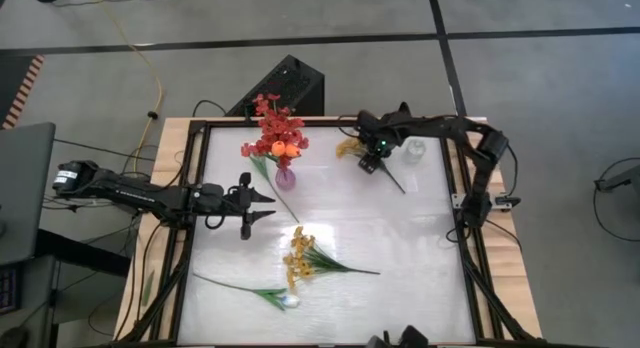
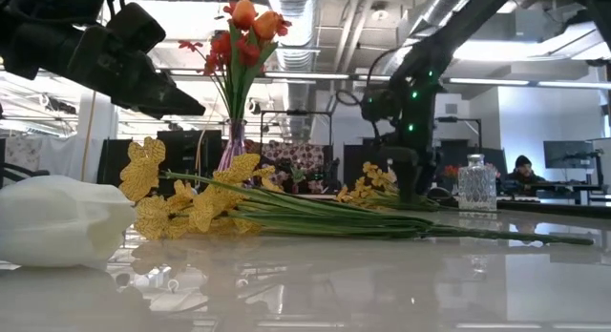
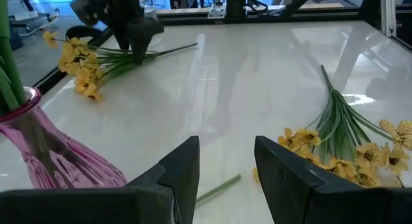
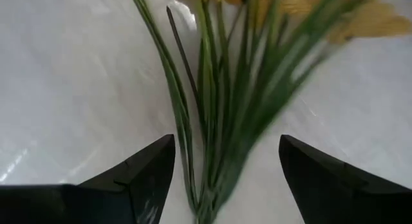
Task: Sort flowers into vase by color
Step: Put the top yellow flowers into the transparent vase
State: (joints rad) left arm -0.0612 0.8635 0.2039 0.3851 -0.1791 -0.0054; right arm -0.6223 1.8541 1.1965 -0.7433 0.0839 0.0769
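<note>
A pink vase stands at the table's far left and holds red sprays and orange tulips. A yellow spray lies at the far right. My right gripper is open above its green stems, pointing down, with a finger on either side and not touching them. A second yellow spray lies mid-table. A white tulip lies near the front. My left gripper is open and level, near the pink vase, with nothing between its fingers.
A clear glass vase stands at the far right, just beyond my right gripper. A black frame borders the white tabletop. Open tabletop lies to the right of the middle yellow spray. A black box sits beyond the far edge.
</note>
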